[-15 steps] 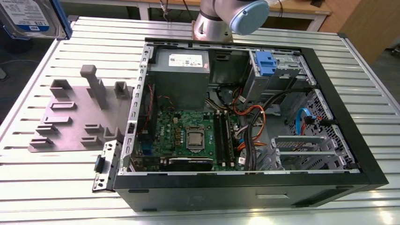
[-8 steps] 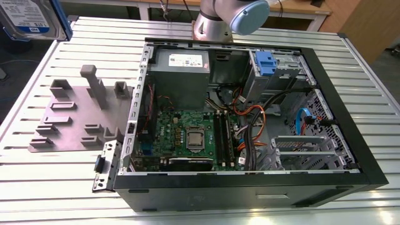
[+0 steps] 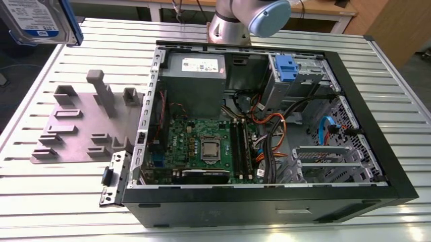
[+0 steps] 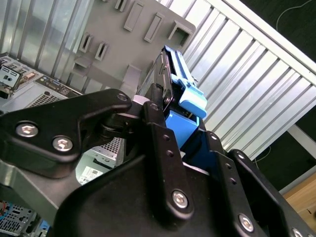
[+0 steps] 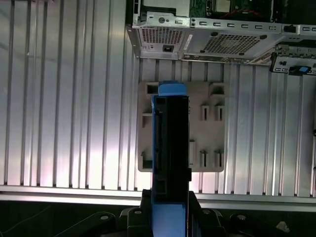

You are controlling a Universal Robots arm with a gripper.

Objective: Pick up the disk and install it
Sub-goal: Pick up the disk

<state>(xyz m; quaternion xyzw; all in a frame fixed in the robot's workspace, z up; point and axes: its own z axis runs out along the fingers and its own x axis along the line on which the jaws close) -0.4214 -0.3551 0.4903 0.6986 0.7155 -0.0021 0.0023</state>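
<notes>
The disk point(image 3: 37, 20) hangs in the air at the exterior view's upper left, its white-and-blue label showing and its blue frame along one edge. In both wrist views I see it edge-on: a dark body with a blue carrier frame point(image 5: 170, 143) and a blue tab point(image 4: 191, 101). My gripper point(image 5: 170, 210) is shut on the disk, with black fingers point(image 4: 158, 128) clamping its sides. The disk is held above the grey fixture plate point(image 5: 207, 163), clear of it.
The open computer case point(image 3: 377, 151) lies on the slatted metal table point(image 3: 40, 201). Inside are a motherboard point(image 3: 202, 146), a grey power supply point(image 3: 194, 83) and a drive cage with a blue latch point(image 3: 286, 68). The grey fixture plate point(image 3: 74, 126) lies beside the case. The arm's base point(image 3: 232, 22) stands behind.
</notes>
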